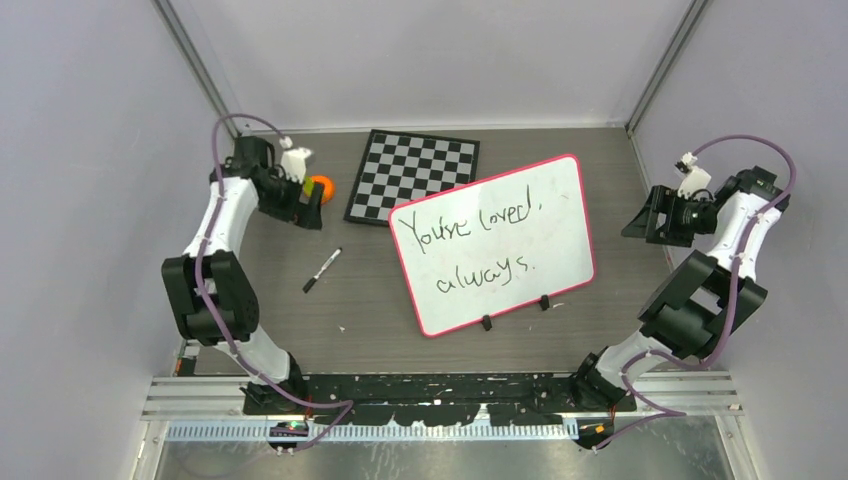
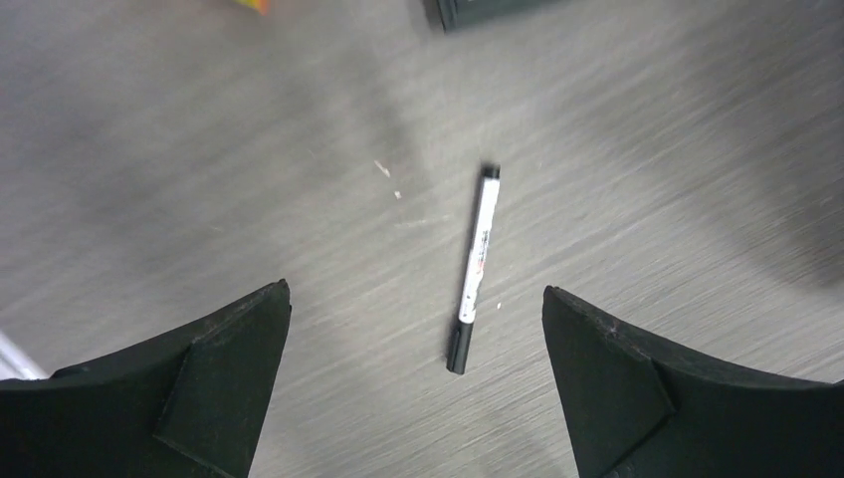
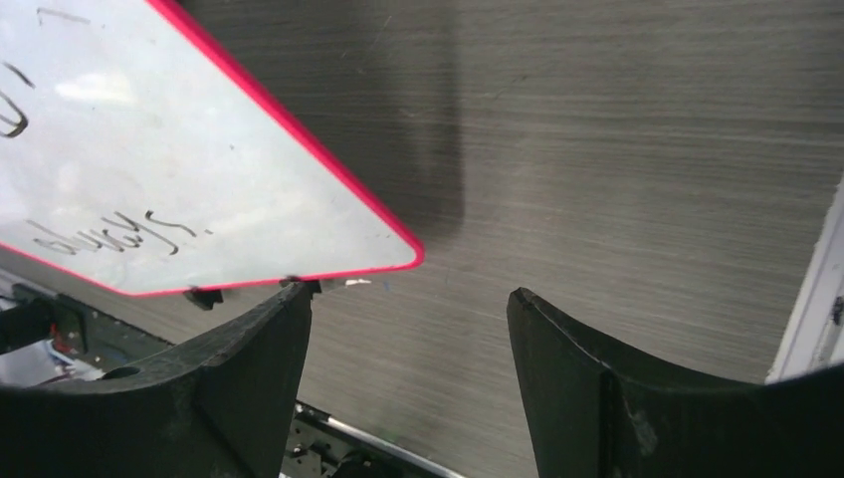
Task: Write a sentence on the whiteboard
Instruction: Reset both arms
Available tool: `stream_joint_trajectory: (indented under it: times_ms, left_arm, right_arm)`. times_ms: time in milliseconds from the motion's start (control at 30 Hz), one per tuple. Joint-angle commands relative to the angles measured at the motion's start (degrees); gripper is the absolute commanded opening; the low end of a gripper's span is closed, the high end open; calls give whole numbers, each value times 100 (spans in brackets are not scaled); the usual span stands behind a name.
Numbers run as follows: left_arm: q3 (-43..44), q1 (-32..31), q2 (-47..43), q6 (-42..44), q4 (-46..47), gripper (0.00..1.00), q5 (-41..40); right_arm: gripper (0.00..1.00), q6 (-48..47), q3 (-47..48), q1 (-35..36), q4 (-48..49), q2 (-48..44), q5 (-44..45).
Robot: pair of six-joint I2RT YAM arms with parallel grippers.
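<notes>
lying on the table (image 1: 370,305), the whiteboard (image 1: 556,205) carries the sentence (image 1: 466,228), marker (image 1: 322,270) apart

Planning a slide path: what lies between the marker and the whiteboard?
Nothing. In the top view, only bare table runs from the marker to the left edge of the whiteboard.

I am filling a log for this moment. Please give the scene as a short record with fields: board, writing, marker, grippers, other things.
whiteboard: flat on the table, turned askew, right of centre
sentence: "You're loved, always." in two lines
marker: lying on the table left of the whiteboard, held by nothing
left gripper: open, empty, apart from the marker
right gripper: open, empty, near the whiteboard's corner
other: checkerboard beyond the whiteboard; orange object by the left gripper
</notes>
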Motion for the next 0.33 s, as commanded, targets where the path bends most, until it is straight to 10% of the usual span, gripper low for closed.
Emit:
stream_joint_trajectory:
  times_ms: [0, 300]
  left_arm:
    - [966, 354, -294, -441, -361, 100, 797]
    - [1052, 535, -371, -745, -27, 100, 614]
  right_arm:
    - [77, 453, 391, 156, 803, -168, 322]
    - [77, 592, 741, 508, 961, 28, 591]
